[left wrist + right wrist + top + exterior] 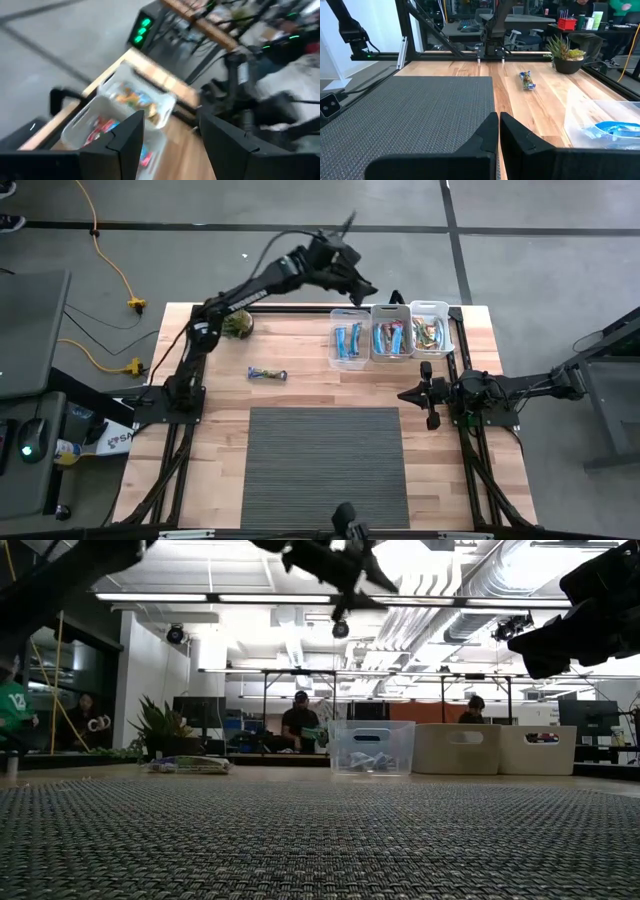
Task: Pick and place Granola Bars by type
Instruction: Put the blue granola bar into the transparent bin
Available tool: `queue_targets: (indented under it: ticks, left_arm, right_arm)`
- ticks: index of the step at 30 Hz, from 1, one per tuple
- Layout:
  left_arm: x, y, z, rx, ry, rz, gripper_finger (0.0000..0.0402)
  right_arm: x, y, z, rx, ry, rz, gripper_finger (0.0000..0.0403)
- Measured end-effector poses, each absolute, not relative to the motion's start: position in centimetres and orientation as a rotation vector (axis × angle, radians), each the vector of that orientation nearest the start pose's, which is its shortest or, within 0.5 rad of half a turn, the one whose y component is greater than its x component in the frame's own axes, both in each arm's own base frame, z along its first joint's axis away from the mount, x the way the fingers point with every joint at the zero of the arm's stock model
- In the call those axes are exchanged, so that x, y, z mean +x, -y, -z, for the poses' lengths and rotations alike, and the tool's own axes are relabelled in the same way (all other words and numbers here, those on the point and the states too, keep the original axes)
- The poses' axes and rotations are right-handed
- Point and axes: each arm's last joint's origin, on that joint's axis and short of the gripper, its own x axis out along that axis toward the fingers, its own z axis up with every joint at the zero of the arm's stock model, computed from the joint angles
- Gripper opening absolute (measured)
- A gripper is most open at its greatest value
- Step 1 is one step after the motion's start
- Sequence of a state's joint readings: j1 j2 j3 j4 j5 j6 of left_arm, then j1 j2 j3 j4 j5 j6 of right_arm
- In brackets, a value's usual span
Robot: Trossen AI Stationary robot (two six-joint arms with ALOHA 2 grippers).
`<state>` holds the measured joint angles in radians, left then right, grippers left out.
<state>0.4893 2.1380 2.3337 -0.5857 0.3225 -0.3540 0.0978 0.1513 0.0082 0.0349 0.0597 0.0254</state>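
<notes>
Three bins, the left one clear and the other two white, stand in a row at the table's far right. The left one (pixel 349 340) holds bright blue Granola Bars, the middle one (pixel 391 338) blue-red-white bars, the right one (pixel 431 330) yellow-green bars. One blue bar (pixel 267 374) lies flat on the wood left of the bins, also seen in the right wrist view (pixel 527 81). My left gripper (pixel 366 288) hangs high over the table's far edge, just behind the bins, open, with nothing between its fingers (pixel 132 140). My right gripper (pixel 410 393) rests shut near the table's right side.
A small potted plant (pixel 238 325) stands at the far left of the table. A grey woven mat (pixel 325 465) covers the near middle. Bare wood lies between the mat and the bins.
</notes>
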Motion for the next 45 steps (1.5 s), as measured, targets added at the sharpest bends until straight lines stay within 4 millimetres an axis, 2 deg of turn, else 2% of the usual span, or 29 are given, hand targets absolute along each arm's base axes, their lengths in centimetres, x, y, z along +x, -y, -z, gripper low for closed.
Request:
queue_targets:
  ticks: [7,11,16,21,29,34,39,45]
  left_arm:
    - [38.7,-20.5,-44.6,-0.401,-0.261,-0.114,0.0191]
    - [35.7,-19.5,-46.8,-0.313,-0.29,-0.084,0.0191]
    - [31.6,-18.1,-48.7,-0.247,-0.382,-0.138,0.0191]
    - [28.1,-16.6,-49.9,-0.188,-0.462,-0.197,0.0191]
    - [23.8,-14.1,-50.2,-0.198,-0.66,-0.269,0.0191]
    - [21.7,-12.9,-50.2,-0.226,-0.746,-0.291,0.0191]
    - [19.4,-11.7,-50.7,-0.22,-0.789,-0.334,0.0191]
    - [17.0,-10.2,-51.3,-0.206,-0.757,-0.348,0.0191]
  right_arm:
    - [10.6,-0.9,-15.7,0.017,-0.108,-0.037,0.0]
    - [10.6,-0.9,-15.7,0.017,-0.108,-0.037,0.0]
    - [10.6,-0.9,-15.7,0.017,-0.108,-0.037,0.0]
    - [10.6,-0.9,-15.7,0.017,-0.108,-0.036,0.0]
    - [10.6,-0.9,-15.7,0.017,-0.108,-0.037,0.0]
    - [10.6,-0.9,-15.7,0.017,-0.108,-0.036,0.0]
    - [10.6,-0.9,-15.7,0.017,-0.108,-0.037,0.0]
    - [10.6,-0.9,-15.7,0.017,-0.108,-0.037,0.0]
